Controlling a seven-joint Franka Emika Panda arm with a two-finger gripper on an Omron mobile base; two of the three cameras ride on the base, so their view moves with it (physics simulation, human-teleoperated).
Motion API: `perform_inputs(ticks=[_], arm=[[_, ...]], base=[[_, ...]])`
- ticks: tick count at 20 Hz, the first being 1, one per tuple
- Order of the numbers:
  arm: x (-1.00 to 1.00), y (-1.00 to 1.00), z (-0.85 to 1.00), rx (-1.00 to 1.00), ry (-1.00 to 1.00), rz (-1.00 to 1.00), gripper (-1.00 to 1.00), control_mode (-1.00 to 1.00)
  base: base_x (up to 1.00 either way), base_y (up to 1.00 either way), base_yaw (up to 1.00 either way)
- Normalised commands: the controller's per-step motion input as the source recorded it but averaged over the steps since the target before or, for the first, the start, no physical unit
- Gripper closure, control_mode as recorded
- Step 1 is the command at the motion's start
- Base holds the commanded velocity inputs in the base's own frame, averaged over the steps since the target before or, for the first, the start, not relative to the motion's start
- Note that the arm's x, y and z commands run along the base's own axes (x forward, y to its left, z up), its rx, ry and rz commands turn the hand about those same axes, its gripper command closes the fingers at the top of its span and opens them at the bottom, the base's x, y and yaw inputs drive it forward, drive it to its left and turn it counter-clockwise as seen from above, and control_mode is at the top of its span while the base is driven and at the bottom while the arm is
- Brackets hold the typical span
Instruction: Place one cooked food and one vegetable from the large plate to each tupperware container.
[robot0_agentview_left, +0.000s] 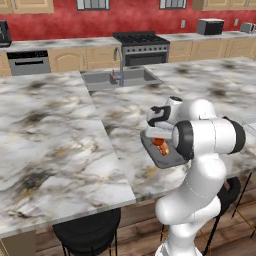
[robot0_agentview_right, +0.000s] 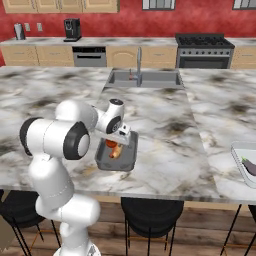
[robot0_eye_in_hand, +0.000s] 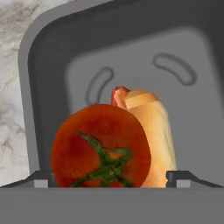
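Dark grey rectangular tupperware tray (robot0_eye_in_hand: 43, 87) near the marble island counter's (robot0_agentview_left: 60, 140) front edge, round red tomato with green stem (robot0_eye_in_hand: 100, 151) touching a hot dog in a bun (robot0_eye_in_hand: 151, 135) inside it, gripper (robot0_eye_in_hand: 109, 177) just above, jaws spread wide either side of the tomato, gripping nothing, 1 lighter tray (robot0_agentview_right: 239, 162) well apart at the counter's right end.

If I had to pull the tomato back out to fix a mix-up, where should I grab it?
Grip the tomato across its round middle, coming straight down over the green stem. It sits stem-up in the dark tray, its side against the hot dog, so close one finger on the free side.
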Motion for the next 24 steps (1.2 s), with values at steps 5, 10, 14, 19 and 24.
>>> perform_inputs(ticks=[5,10,14,19,24], arm=[[-0.24,0.13,0.03,0.0,0.0,0.0,-1.0,-1.0],[-0.25,0.14,0.18,0.0,-0.09,0.0,-1.0,-1.0],[-0.27,-0.12,0.36,0.0,-0.15,0.0,-1.0,-1.0],[-0.84,-0.13,0.3,0.08,-0.12,0.0,-1.0,-1.0],[-1.0,-0.1,0.18,0.19,-0.21,0.0,-1.0,-1.0]], base=[[0.0,0.0,0.0],[0.0,0.0,0.0],[0.0,0.0,0.0],[0.0,0.0,0.0],[0.0,0.0,0.0]])
